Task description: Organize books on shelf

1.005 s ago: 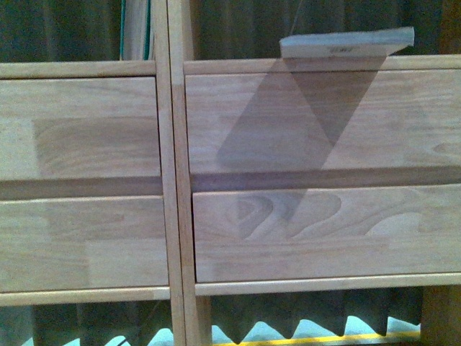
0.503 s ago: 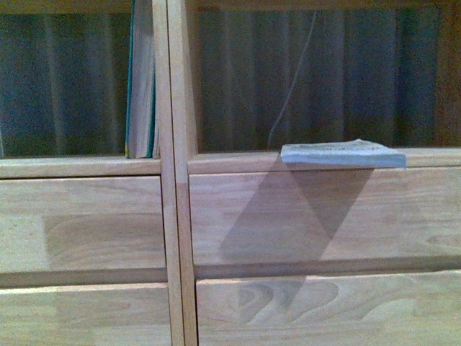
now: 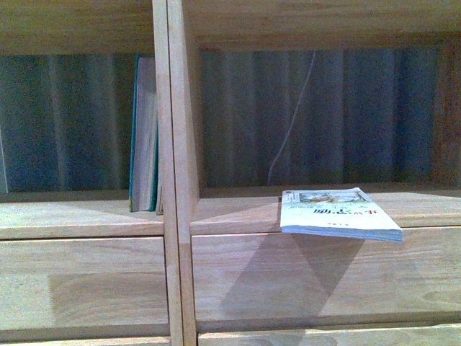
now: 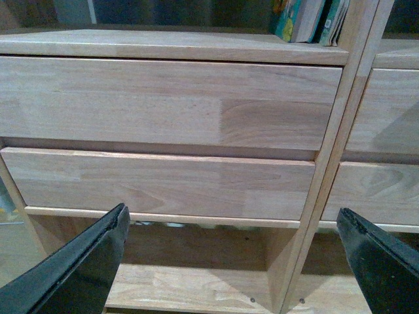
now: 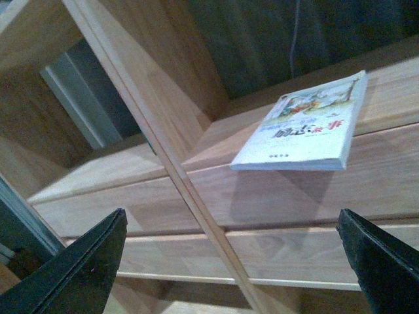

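Note:
The thin white paperback (image 3: 335, 214) lies flat in the right compartment of the light-wood shelf (image 3: 175, 238), its front edge overhanging the drawer below. It also shows in the right wrist view (image 5: 301, 127). The teal-covered book (image 3: 143, 137) stands upright in the left compartment against the centre divider. Its lower end shows in the left wrist view (image 4: 313, 19). My left gripper (image 4: 232, 226) is open and empty in front of the left drawers. My right gripper (image 5: 230, 229) is open and empty, below and in front of the paperback. Neither arm shows in the front view.
Plain drawer fronts (image 3: 324, 274) sit below both compartments. A dark curtain (image 3: 346, 115) and a thin white cable (image 3: 292, 115) show behind the open back. A lower open compartment (image 4: 196, 281) shows under the left drawers.
The front view has risen: the drawers slid down the frame and the book compartments now fill most of it. The paperback's cover is now seen from above.

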Robot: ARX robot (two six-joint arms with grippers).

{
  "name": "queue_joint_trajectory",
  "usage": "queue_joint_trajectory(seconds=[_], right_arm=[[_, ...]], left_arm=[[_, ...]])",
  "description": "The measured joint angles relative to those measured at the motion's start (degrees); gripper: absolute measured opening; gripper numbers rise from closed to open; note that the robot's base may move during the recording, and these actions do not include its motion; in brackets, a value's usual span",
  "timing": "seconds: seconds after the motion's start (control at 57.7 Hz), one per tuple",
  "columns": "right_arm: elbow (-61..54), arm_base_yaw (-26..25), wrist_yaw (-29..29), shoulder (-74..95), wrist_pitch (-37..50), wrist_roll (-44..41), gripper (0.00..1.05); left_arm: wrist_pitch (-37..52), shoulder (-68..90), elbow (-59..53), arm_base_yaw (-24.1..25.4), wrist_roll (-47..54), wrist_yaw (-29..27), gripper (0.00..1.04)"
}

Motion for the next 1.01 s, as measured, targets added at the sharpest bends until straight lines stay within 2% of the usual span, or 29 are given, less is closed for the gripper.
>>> queue_joint_trajectory(seconds=[0.156,0.295,0.416,0.693,1.005], right_arm=[[7.50,1.99,2.01,18.23,4.11,13.42,0.98],[11.13,3.08,3.26,27.71,5.77,24.50,0.98],[14.60,3.98,5.14,33.22,6.32,30.51,0.98],[26.10,4.33,10.49,45.11,4.61,35.74,0.98],[35.19,3.78,11.72,53.27,1.62,38.56,0.98]], left_arm=[[0.00,0.00,0.00,0.00,0.00,-0.02,0.98],[0.00,0.00,0.00,0.00,0.00,0.00,0.98],[0.00,0.00,0.00,0.00,0.00,0.00,0.98],[0.00,0.00,0.00,0.00,0.00,0.00,0.98],[0.00,0.00,0.00,0.00,0.00,0.00,0.98]])
